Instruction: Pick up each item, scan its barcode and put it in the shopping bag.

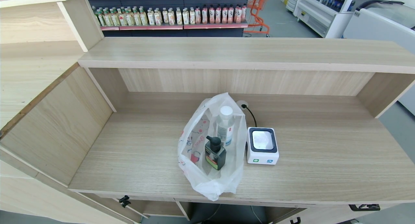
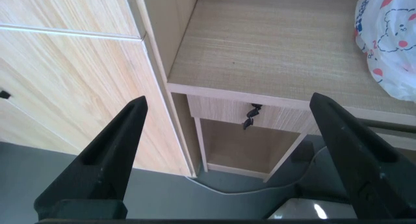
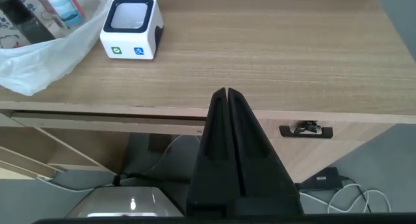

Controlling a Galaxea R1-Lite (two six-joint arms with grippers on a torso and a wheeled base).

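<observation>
**A:** What's nearest?
**B:** The grippers. The left gripper [image 2: 229, 104] has its black wedge fingers spread wide w/ nothing btw them. It hangs low by the front-left corner of the counter [image 1: 324, 152], facing the cupboard fronts. The right gripper [image 3: 225, 94] has its fingers pressed flat together, holding nothing. It's just off the front edge, right of the scanner [image 1: 262, 145].
**A:** Materials?
**B:** The counter's pale wood-grain laminate w/ a raised back ledge and side walls. The scanner's a small white box w/ rounded corners and a glossy dark-framed window on top. Its black cable [image 1: 251, 113] runs to a hole at the back.
**A:** Room?
**B:** A shop. Behind there's a shelf [image 1: 168, 27] w/ drinks bottles [image 1: 168, 16] in a row and an orange cart [image 1: 257, 10]. White chest freezers [image 1: 324, 13] on the right, grey floor.
**A:** And the goods?
**B:** Both in the bag [image 1: 189, 146]. It's thin, crinkly, see-thru plastic w/ red print, mouth open, mid-counter, just beside the scanner's left. Inside, a squat dark pump bottle [image 1: 215, 156] stands upright in front. A tall clear bottle [image 1: 225, 125] w/ a white cap is behind it.
</observation>
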